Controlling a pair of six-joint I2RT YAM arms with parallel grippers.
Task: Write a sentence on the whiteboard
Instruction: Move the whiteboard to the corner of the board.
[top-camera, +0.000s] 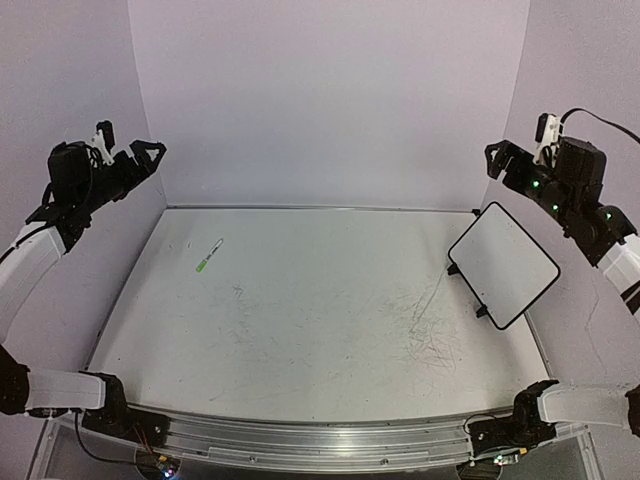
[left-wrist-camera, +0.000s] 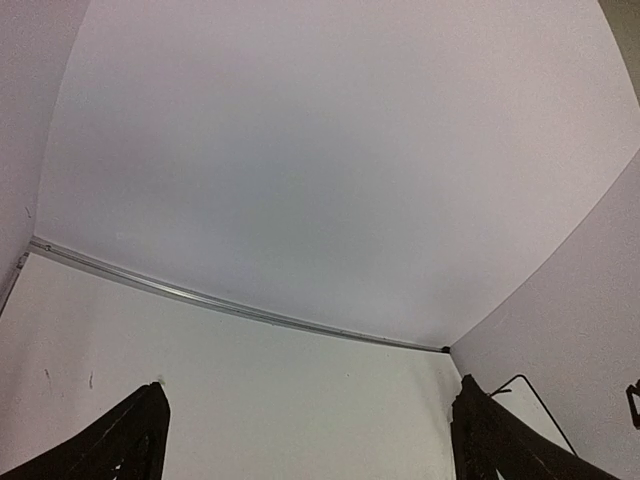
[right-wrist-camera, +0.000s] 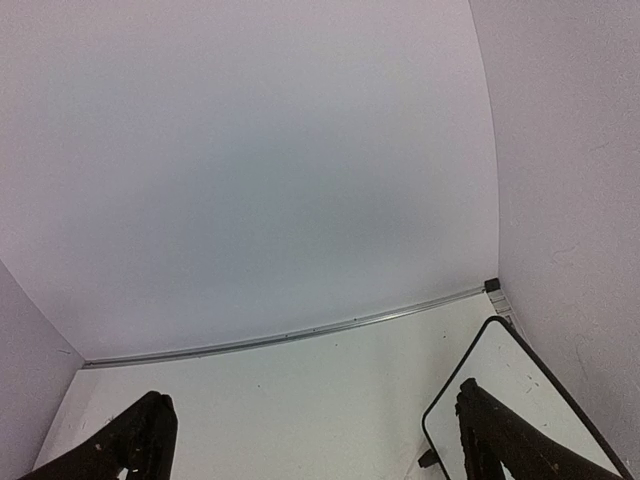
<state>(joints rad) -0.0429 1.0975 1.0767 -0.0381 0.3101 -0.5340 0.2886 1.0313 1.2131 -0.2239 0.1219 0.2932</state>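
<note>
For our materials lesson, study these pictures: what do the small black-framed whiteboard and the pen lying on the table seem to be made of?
Whiteboard: smooth, even white face, probably coated board or melamine; the black edging with rounded corners looks like moulded plastic. Pen: white barrel with a green end, likely plastic, though too small to be sure.

Green-white marker (top-camera: 209, 258) lying far-left on tabletop (top-camera: 300, 330); grey scuffs (top-camera: 430, 335) mid-right; lilac backdrop (top-camera: 330, 100) behind.
</note>
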